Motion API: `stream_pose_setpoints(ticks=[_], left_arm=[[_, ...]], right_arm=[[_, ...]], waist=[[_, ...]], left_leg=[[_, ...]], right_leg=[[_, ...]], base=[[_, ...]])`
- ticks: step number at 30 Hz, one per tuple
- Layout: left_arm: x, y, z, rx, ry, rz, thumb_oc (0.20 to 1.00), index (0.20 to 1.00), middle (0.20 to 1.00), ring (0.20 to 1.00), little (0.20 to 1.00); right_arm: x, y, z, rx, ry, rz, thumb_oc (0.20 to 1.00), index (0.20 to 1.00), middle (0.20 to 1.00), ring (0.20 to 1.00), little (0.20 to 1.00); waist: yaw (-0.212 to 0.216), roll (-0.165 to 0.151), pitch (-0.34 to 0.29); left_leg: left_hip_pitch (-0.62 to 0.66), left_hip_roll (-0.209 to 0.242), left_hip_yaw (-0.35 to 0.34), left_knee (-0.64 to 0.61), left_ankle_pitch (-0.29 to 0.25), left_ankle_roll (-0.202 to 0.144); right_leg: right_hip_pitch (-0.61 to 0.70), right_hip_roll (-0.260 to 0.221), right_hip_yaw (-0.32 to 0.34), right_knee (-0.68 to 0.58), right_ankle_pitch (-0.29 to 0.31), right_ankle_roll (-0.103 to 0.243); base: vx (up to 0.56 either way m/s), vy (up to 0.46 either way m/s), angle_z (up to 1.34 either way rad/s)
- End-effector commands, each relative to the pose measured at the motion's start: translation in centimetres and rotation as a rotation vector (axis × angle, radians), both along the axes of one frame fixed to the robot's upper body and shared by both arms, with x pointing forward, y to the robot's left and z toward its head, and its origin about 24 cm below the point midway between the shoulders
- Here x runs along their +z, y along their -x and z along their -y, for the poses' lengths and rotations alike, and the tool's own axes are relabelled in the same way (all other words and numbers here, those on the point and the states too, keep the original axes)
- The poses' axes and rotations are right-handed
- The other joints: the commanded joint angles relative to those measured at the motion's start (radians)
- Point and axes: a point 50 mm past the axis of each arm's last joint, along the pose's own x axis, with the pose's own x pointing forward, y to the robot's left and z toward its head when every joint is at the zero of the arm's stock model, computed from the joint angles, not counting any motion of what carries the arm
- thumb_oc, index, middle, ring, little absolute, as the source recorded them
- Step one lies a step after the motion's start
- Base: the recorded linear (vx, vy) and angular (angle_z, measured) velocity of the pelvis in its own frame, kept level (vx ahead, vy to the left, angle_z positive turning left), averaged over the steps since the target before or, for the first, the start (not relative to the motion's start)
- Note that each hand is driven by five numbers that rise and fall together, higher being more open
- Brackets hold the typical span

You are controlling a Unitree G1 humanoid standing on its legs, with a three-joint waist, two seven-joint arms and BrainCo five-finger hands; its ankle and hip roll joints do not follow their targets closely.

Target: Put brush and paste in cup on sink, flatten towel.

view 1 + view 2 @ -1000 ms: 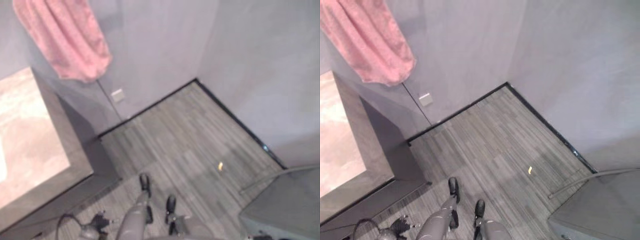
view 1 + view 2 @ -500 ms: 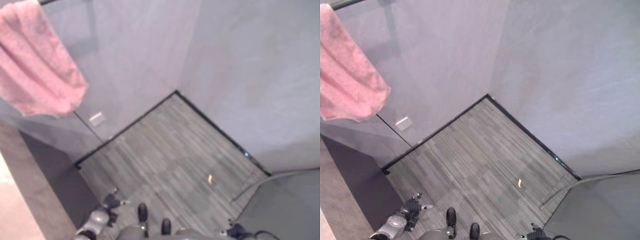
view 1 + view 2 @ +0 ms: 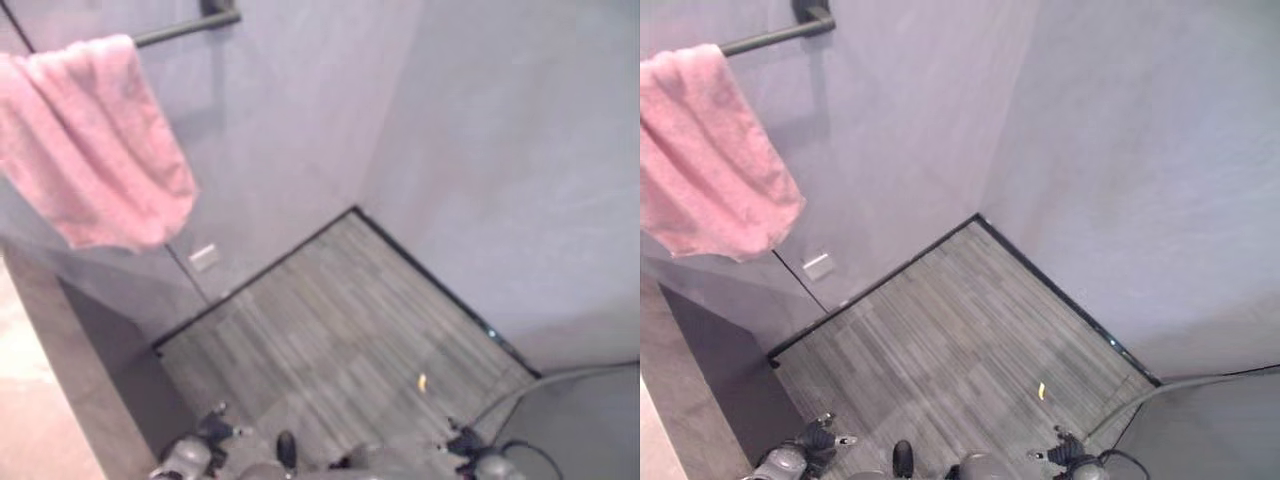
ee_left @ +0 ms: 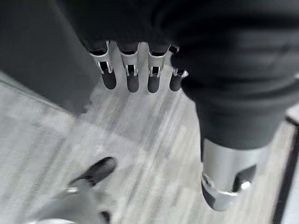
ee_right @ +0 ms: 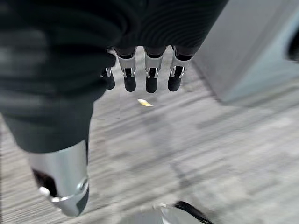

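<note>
A pink towel (image 3: pixel 95 150) hangs bunched over a dark rail (image 3: pixel 185 28) on the grey wall at the upper left, also seen as the towel (image 3: pixel 710 160) in the right eye view. My left hand (image 3: pixel 205 440) hangs low by the counter's side, and its fingers (image 4: pixel 132 77) are straight over the floor with nothing in them. My right hand (image 3: pixel 468 447) hangs low on the other side, fingers (image 5: pixel 151 74) straight and empty as well. Both hands are far below the towel.
The stone counter's edge (image 3: pixel 40 400) runs along the left. A small wall plate (image 3: pixel 204 257) sits below the towel. A small yellow scrap (image 3: pixel 422 381) lies on the grey plank floor. A grey unit (image 3: pixel 590 420) stands at the lower right.
The camera has tilted up and swung, so the rail's end now shows above the towel. Both hands stay low at the picture's bottom edge.
</note>
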Motion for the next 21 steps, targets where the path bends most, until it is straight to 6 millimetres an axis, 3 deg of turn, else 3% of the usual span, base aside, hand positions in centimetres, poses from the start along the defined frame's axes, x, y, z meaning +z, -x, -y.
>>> stream_pose_setpoints(ticks=[1, 2, 4, 7, 9, 11, 13, 16, 21], left_arm=[[-0.2, 2.9, -2.8, 0.071, -0.055, -0.074, 1.000, 1.000, 1.000, 1.000, 1.000], [-0.2, 2.8, -2.8, 0.068, -0.057, -0.073, 1.000, 1.000, 1.000, 1.000, 1.000], [-0.1, 2.5, -2.7, 0.060, -0.059, -0.064, 1.000, 1.000, 1.000, 1.000, 1.000], [0.1, 1.4, -2.4, 0.064, -0.054, -0.030, 1.000, 1.000, 1.000, 1.000, 1.000], [0.0, 1.9, -2.7, 0.082, -0.059, -0.046, 1.000, 1.000, 1.000, 1.000, 1.000], [0.0, 2.1, -2.8, 0.090, -0.061, -0.056, 1.000, 1.000, 1.000, 1.000, 1.000], [-0.2, 2.9, -3.0, 0.075, -0.073, -0.091, 1.000, 1.000, 1.000, 1.000, 1.000], [-0.2, 3.6, -3.6, 0.082, -0.096, -0.115, 1.000, 1.000, 1.000, 1.000, 1.000], [-0.1, 3.4, -3.7, 0.094, -0.096, -0.094, 1.000, 1.000, 1.000, 1.000, 1.000]], right_arm=[[-0.3, 1.8, 0.6, 0.005, 0.016, -0.049, 1.000, 1.000, 1.000, 1.000, 1.000], [-0.5, 2.4, 0.4, 0.025, 0.019, -0.077, 1.000, 1.000, 1.000, 1.000, 1.000], [-0.7, 2.7, 0.3, 0.034, 0.019, -0.090, 1.000, 1.000, 1.000, 1.000, 1.000], [-0.8, 3.0, 0.0, 0.053, 0.021, -0.108, 1.000, 1.000, 1.000, 1.000, 1.000], [-1.0, 3.5, -0.2, 0.066, 0.023, -0.131, 1.000, 1.000, 1.000, 1.000, 1.000], [-1.1, 3.5, -0.3, 0.071, 0.022, -0.133, 1.000, 1.000, 1.000, 1.000, 1.000], [-1.1, 3.9, -0.6, 0.095, 0.015, -0.141, 1.000, 1.000, 1.000, 1.000, 1.000], [-1.0, 3.7, -0.2, 0.111, 0.033, -0.132, 1.000, 1.000, 1.000, 1.000, 1.000], [-0.9, 4.0, 0.5, 0.129, 0.063, -0.147, 1.000, 1.000, 1.000, 1.000, 1.000]], waist=[[0.012, 0.002, 0.015], [0.022, 0.009, 0.020], [0.023, 0.011, 0.033], [0.018, 0.018, 0.070], [0.030, 0.014, 0.066], [0.032, 0.009, 0.069], [0.025, 0.001, 0.063], [0.012, -0.010, 0.053], [0.007, -0.011, 0.022]], left_leg=[[-0.070, -0.033, 0.017, 0.183, -0.176, -0.030], [-0.065, -0.028, 0.007, 0.200, -0.177, -0.041], [-0.074, -0.027, -0.004, 0.233, -0.179, -0.046], [-0.092, -0.031, -0.035, 0.342, -0.212, -0.060], [-0.094, -0.030, -0.057, 0.371, -0.219, -0.070], [-0.089, -0.035, -0.080, 0.381, -0.218, -0.073], [-0.069, -0.038, -0.112, 0.392, -0.227, -0.080], [-0.038, -0.020, -0.124, 0.381, -0.226, -0.094], [0.003, 0.004, -0.154, 0.300, -0.171, -0.126]], right_leg=[[0.123, 0.031, 0.057, -0.292, 0.043, -0.012], [0.090, 0.049, 0.059, -0.337, -0.009, -0.030], [0.065, 0.062, 0.074, -0.354, -0.006, -0.034], [0.021, 0.103, 0.176, -0.455, 0.040, -0.021], [0.009, 0.131, 0.252, -0.595, 0.110, -0.016], [0.003, 0.127, 0.281, -0.674, 0.150, -0.008], [0.013, 0.130, 0.308, -0.670, 0.151, -0.010], [0.029, 0.151, 0.313, -0.642, 0.168, -0.035], [0.065, 0.137, 0.232, -0.679, 0.155, -0.064]], base=[[0.01, 0.047, 0.42], [-0.02, 0.053, 0.21], [-0.04, 0.020, 0.04], [0.04, 0.002, 0.57], [0.13, -0.066, 0.83], [0.14, -0.090, 0.81], [0.28, -0.167, 0.47], [0.25, -0.185, 0.57], [0.27, -0.203, 0.48]])
